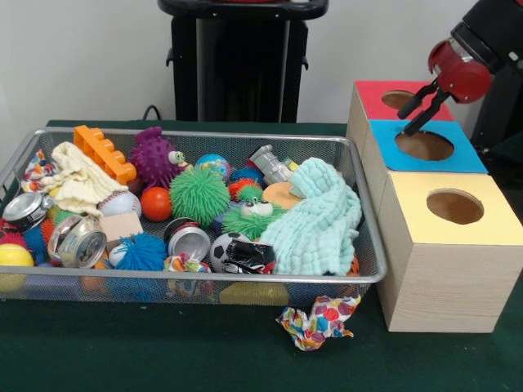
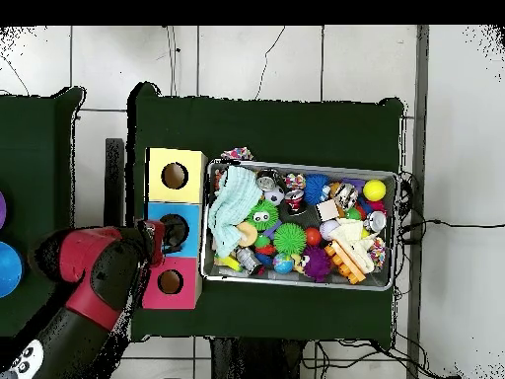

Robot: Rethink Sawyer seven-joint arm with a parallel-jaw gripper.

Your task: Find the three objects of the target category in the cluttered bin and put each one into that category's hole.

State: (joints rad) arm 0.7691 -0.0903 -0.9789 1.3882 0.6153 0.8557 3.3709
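claw (image 1: 418, 106) is hanging over the boxes, between the red-topped box's hole (image 1: 398, 100) and the blue-topped box (image 1: 425, 145), fingers spread and carrying nothing. the arm (image 2: 94, 281) is reaching in over the boxes in the overhead view. the bin (image 1: 369, 245) is sitting beside the boxes, packed with clutter. one clear bottle (image 1: 270, 164) is lying at the far side of the bin, just beside the mint cloth (image 1: 315, 216); other bottles are not showing, maybe buried or already dropped, cannot tell. so at least one bottle is looking left to do. room: the cloth and spiky balls are crowding the bottle, the bin's far rim is close behind it. a patterned rag (image 1: 319, 318) is lying on the tabletop (image 1: 122, 351) outside the bin, out of the way.
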